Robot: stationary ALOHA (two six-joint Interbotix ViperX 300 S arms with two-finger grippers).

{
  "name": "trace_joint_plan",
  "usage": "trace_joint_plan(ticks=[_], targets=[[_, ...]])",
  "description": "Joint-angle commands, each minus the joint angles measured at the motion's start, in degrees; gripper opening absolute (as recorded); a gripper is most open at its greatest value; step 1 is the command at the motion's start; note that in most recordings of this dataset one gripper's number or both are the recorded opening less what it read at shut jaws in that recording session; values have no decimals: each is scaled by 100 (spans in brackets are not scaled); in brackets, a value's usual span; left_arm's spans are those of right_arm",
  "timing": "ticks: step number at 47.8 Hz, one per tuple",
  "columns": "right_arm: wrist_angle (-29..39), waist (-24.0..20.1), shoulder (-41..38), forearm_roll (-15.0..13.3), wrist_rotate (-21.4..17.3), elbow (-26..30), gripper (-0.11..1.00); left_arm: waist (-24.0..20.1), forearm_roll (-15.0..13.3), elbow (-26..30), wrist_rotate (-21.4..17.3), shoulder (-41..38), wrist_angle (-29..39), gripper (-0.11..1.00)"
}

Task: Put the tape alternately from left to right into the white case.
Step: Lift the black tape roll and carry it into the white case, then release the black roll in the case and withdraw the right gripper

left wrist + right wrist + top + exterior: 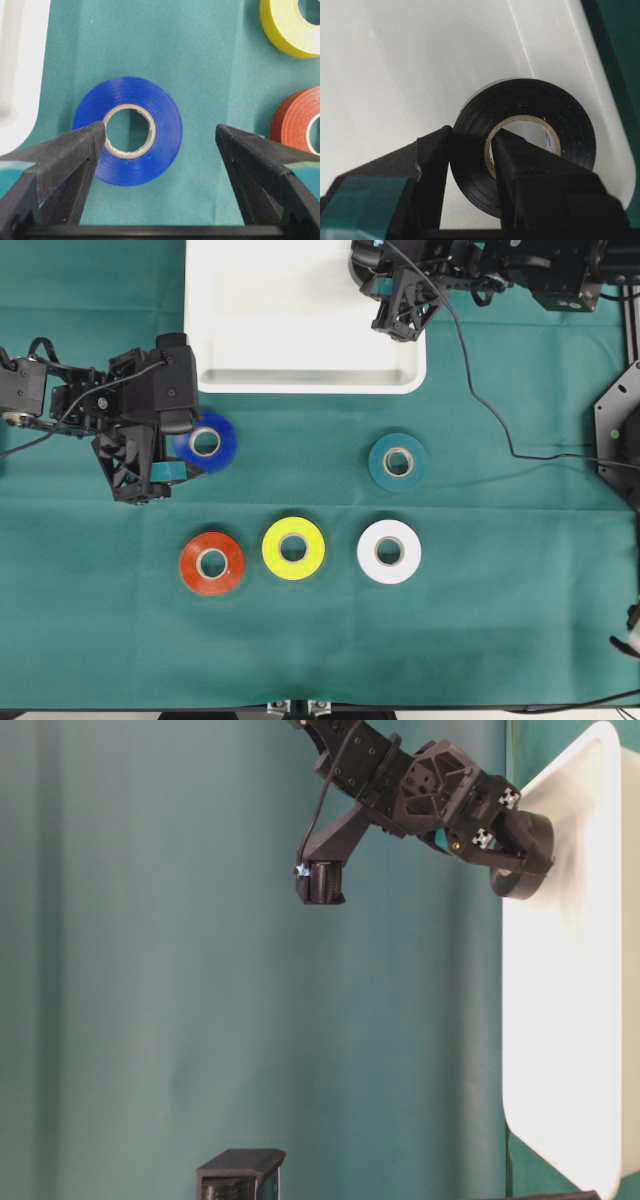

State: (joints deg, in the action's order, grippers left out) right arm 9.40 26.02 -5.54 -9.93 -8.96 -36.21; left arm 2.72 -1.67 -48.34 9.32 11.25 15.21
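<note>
The right arm reaches in from the upper right of the overhead view, its right hand [392, 310] over the right end of the case [300, 378]. In the right wrist view the right hand [472, 150] is clamped on the black roll [530, 145]: one finger [427, 165] presses the outside of the ring and the other passes through its pale core, pinching the wall between them. The roll is tilted, above the case's white floor near a rounded corner. The table-level view shows this hand [515, 860] angled down toward the case's rim [560, 780], with the roll at its tip.

The left arm comes in from the left edge, forearm roughly level across the green tabletop [500, 620]. Its left hand [180, 455] stands wide, spread over the blue roll [207, 442]. In the left wrist view one fingertip [95, 137] overlaps the blue roll's [150, 165] core edge, while the other finger [235, 145] is held apart above the cloth beyond the roll; whether any finger touches the roll cannot be told. The blue roll lies flat just in front of the case's near rim.

The teal roll [398, 462] lies flat to the right. In a row nearer the front edge sit the red roll [211, 563], yellow roll [293, 547] and white roll [389, 551], all flat and apart from each other.
</note>
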Motion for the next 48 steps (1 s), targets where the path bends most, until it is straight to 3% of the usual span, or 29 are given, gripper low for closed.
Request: trace_joint_plan(ticks=[1, 17, 26, 29, 33, 48], targets=[[-62, 0, 70, -18, 9, 53, 30, -9, 9, 141, 9, 88, -18, 69], [-141, 9, 70, -9, -18, 70, 30, -9, 9, 132, 9, 88, -26, 69], [-255, 9, 70, -9, -26, 70, 80, -9, 9, 141, 9, 88, -18, 69], [-290, 0, 70, -9, -35, 70, 91, -9, 9, 141, 9, 88, -18, 69], [-290, 0, 70, -9, -35, 62, 86, -9, 9, 132, 9, 88, -18, 69], [-290, 9, 70, -9, -35, 62, 86, -9, 9, 141, 9, 88, -18, 69]])
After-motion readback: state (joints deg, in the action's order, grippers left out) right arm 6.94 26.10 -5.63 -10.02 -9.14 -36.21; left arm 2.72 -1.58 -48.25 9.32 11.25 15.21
